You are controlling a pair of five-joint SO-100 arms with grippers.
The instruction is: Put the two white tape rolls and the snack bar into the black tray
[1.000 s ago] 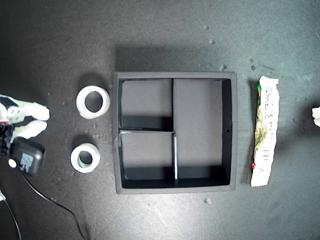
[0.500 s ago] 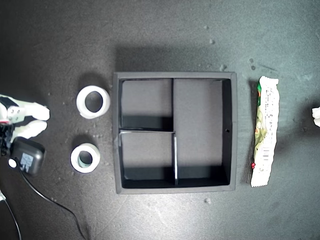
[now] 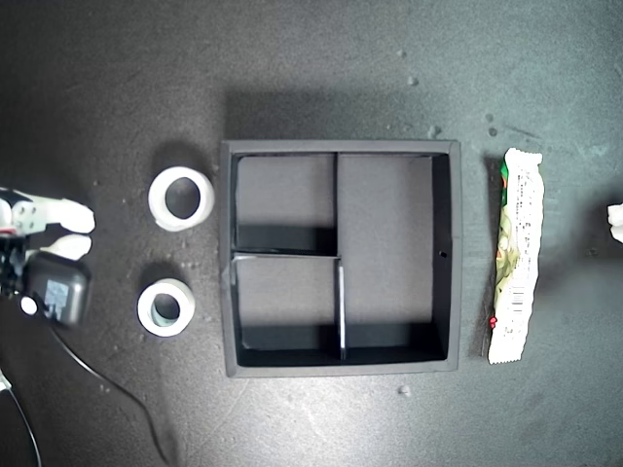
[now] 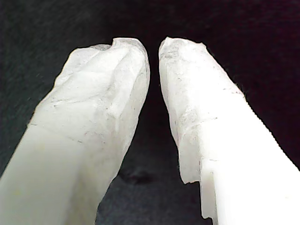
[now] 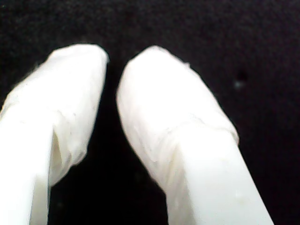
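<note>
The black tray (image 3: 446, 255) sits mid-table with all three compartments holding nothing. Two white tape rolls lie to its left in the exterior view: the wider roll (image 3: 157, 198) further back and the smaller roll (image 3: 146, 309) nearer the front. The snack bar (image 3: 516, 255) lies lengthwise along the tray's right side in that view. One arm's gripper (image 3: 88, 231) shows at the exterior view's left edge, a short way from the rolls. My first gripper (image 4: 153, 47) and my second gripper (image 5: 112, 54) each hover over bare black mat, jaws nearly together with nothing between them. The wrist views do not show which arm is which.
A black camera block with a cable (image 3: 54, 290) rides on the arm at the exterior view's left edge. A white tip of the other arm (image 3: 615, 224) pokes in at that view's right edge, beyond the snack bar. Small white crumbs dot the dark mat.
The arm at the exterior view's left has turned slightly: its camera block has shifted up toward the fingers and the fingers have drawn back a little. The rolls, bar and tray have not moved.
</note>
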